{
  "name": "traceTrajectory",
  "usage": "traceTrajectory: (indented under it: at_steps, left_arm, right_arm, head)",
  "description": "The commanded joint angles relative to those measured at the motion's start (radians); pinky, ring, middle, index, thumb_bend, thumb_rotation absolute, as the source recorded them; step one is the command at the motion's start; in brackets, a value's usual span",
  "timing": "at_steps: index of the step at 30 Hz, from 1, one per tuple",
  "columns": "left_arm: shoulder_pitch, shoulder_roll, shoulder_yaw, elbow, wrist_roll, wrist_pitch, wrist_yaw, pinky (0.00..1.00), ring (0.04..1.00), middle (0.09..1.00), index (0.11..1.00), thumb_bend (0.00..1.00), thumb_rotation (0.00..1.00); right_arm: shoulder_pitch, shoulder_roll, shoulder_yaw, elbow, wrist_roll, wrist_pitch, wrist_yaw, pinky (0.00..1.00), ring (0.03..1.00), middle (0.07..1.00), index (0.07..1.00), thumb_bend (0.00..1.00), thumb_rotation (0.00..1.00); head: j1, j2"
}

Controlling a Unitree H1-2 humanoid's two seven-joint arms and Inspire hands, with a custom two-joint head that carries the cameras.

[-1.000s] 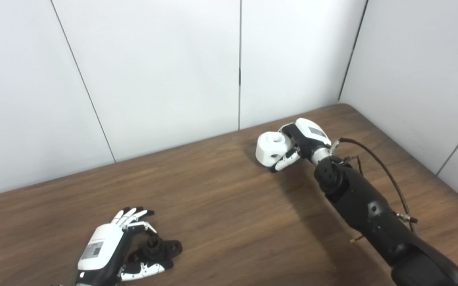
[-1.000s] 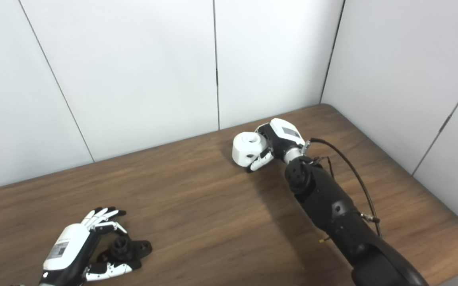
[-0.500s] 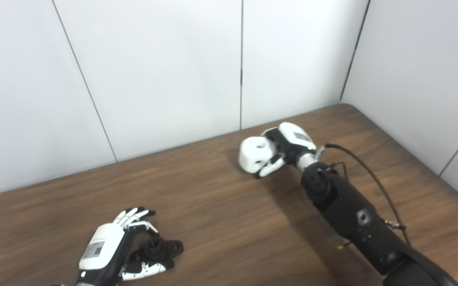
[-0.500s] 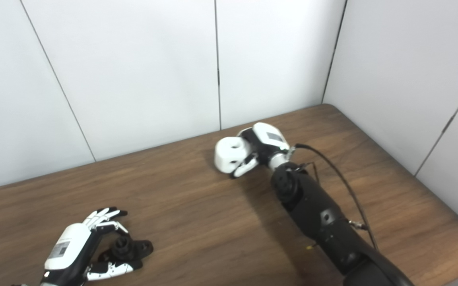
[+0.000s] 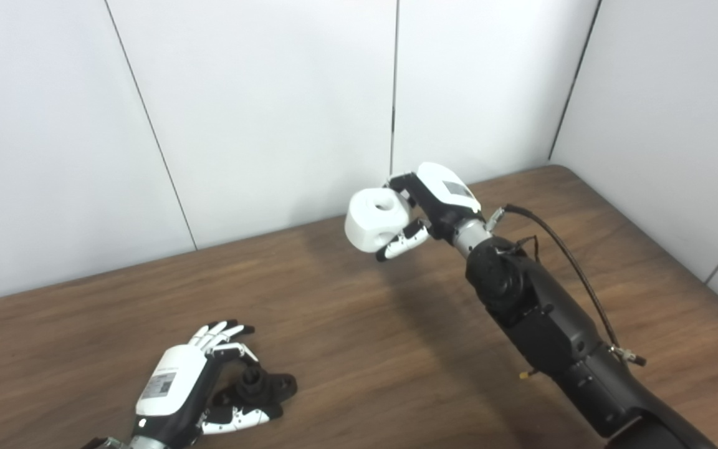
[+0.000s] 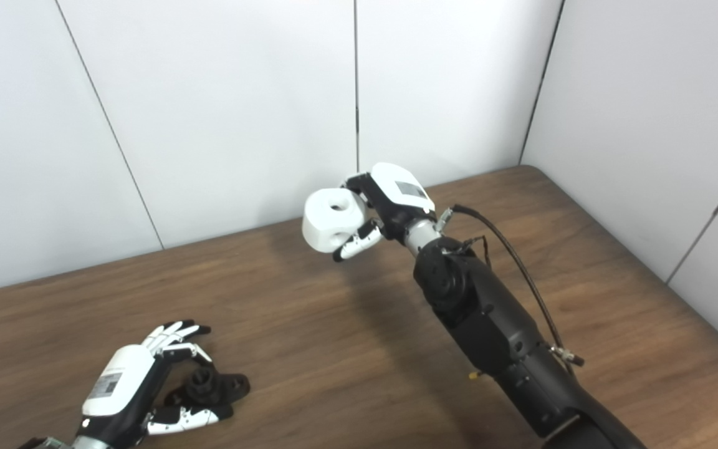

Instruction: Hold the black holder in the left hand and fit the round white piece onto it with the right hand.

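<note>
I note the right robot hand (image 5: 437, 202) clasping the round white piece (image 5: 376, 220) at frame centre, raised above the desk (image 5: 365, 349). At lower left, the left robot hand (image 5: 200, 390) is spread around the black holder (image 5: 263, 391). The labels on both hands are unreadable.

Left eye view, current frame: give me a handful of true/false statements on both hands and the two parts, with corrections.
1. The right hand holds the round white piece above the table. True.
2. The white piece is already seated on the black holder. False: they are far apart, the holder lying near the front left.
3. The left hand is at the black holder, fingers curved around it. True.
4. The black holder is lifted well off the table. False: it appears to rest on the wood.
5. The white piece shows a hole in its top face. True.
</note>
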Motion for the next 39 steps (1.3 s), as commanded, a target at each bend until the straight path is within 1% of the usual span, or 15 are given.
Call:
traceTrajectory:
  at_steps: [1, 6, 7, 11, 13, 18, 20, 25, 29, 34, 39]
  left_arm:
    - [0.115, 0.021, -0.034, 0.120, 0.046, 0.056, -0.026, 0.96, 0.928, 0.857, 0.485, 0.52, 0.05]
    - [0.112, 0.009, -0.038, 0.128, 0.052, 0.058, -0.018, 0.97, 0.933, 0.861, 0.485, 0.52, 0.05]
    - [0.111, 0.006, -0.039, 0.128, 0.054, 0.060, -0.018, 0.97, 0.933, 0.861, 0.485, 0.52, 0.05]
    - [0.107, -0.005, -0.044, 0.129, 0.064, 0.073, -0.020, 0.98, 0.940, 0.867, 0.485, 0.52, 0.05]
    - [0.105, -0.012, -0.044, 0.131, 0.066, 0.077, -0.019, 0.99, 0.945, 0.869, 0.484, 0.52, 0.05]
    - [0.101, -0.024, -0.045, 0.130, 0.073, 0.085, -0.023, 0.99, 0.945, 0.869, 0.484, 0.52, 0.05]
    - [0.099, -0.029, -0.044, 0.130, 0.072, 0.089, -0.025, 0.99, 0.949, 0.873, 0.484, 0.52, 0.05]
    - [0.092, -0.042, -0.046, 0.135, 0.082, 0.097, -0.025, 0.99, 0.950, 0.875, 0.484, 0.52, 0.05]
    - [0.087, -0.054, -0.044, 0.149, 0.085, 0.091, -0.015, 0.99, 0.951, 0.874, 0.484, 0.52, 0.05]
    - [0.084, -0.065, -0.045, 0.154, 0.082, 0.086, -0.013, 1.00, 0.953, 0.875, 0.484, 0.52, 0.05]
    - [0.086, -0.072, -0.045, 0.150, 0.085, 0.094, -0.014, 1.00, 0.957, 0.877, 0.483, 0.52, 0.05]
  right_arm:
    - [-0.065, -0.028, -0.015, -0.066, -0.016, -0.018, 0.012, 0.59, 0.752, 0.723, 0.483, 0.52, 0.13]
    - [-0.074, -0.021, -0.003, -0.139, -0.016, -0.040, 0.068, 0.59, 0.732, 0.710, 0.482, 0.52, 0.13]
    - [-0.074, -0.020, -0.002, -0.151, -0.015, -0.042, 0.080, 0.60, 0.734, 0.711, 0.482, 0.52, 0.13]
    - [-0.073, -0.014, 0.003, -0.189, -0.004, -0.057, 0.122, 0.60, 0.737, 0.714, 0.482, 0.52, 0.13]
    - [-0.069, -0.008, 0.009, -0.203, -0.005, -0.066, 0.134, 0.60, 0.737, 0.712, 0.481, 0.52, 0.13]
    - [-0.060, 0.006, 0.033, -0.221, -0.016, -0.096, 0.156, 0.60, 0.741, 0.712, 0.482, 0.52, 0.13]
    - [-0.056, 0.016, 0.043, -0.229, -0.017, -0.105, 0.165, 0.61, 0.753, 0.720, 0.482, 0.52, 0.14]
    - [-0.049, 0.040, 0.069, -0.228, -0.009, -0.138, 0.191, 0.61, 0.762, 0.725, 0.481, 0.52, 0.14]
    - [-0.047, 0.058, 0.085, -0.223, -0.006, -0.146, 0.216, 0.63, 0.770, 0.726, 0.481, 0.52, 0.14]
    - [-0.048, 0.071, 0.114, -0.200, -0.033, -0.181, 0.227, 0.62, 0.775, 0.733, 0.482, 0.52, 0.14]
    - [-0.052, 0.088, 0.136, -0.172, -0.042, -0.218, 0.222, 0.62, 0.771, 0.731, 0.480, 0.52, 0.14]
  head:
    - [0.021, 0.005]
    - [0.066, 0.013]
    - [0.085, 0.017]
    - [0.123, 0.025]
    - [0.148, 0.030]
    - [0.180, 0.038]
    - [0.192, 0.042]
    - [0.226, 0.049]
    - [0.240, 0.052]
    - [0.261, 0.056]
    - [0.281, 0.064]
